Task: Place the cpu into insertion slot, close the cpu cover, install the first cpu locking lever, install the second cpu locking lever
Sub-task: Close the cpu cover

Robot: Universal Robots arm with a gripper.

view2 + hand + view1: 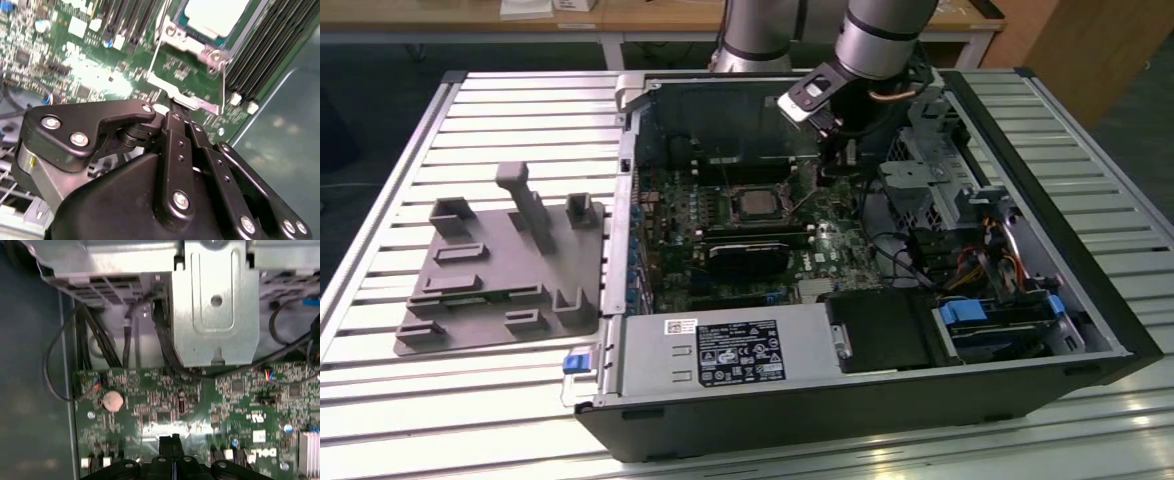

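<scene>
A slatted surface [520, 100] is carrying an open computer case [854, 425], with a grey tray [494, 290] lying beside it on the exterior view's left. The arm [881, 40] is reaching down into the case, over the far corner of the green board [847, 250].

On that board the slot [735, 204] is sitting mid-way along. In the second wrist view the cpu [212, 14] is lying flat inside it, its pale face showing through the window of the cover [192, 44], which is lying down around it. So placing the cpu and closing the cover are looking done.

The lever work is looking unfinished. A thin wire lever [156, 50] is running along the cover's edge to a flat silvery tab, and I cannot tell whether it is latched under its hook.

The hand [172, 111] is hovering low over the board, just beside that tab. Its fingers [169, 442] are pressing together with no gap showing and nothing visible between them. The tips are appearing to touch the tab, not pinching it.
</scene>
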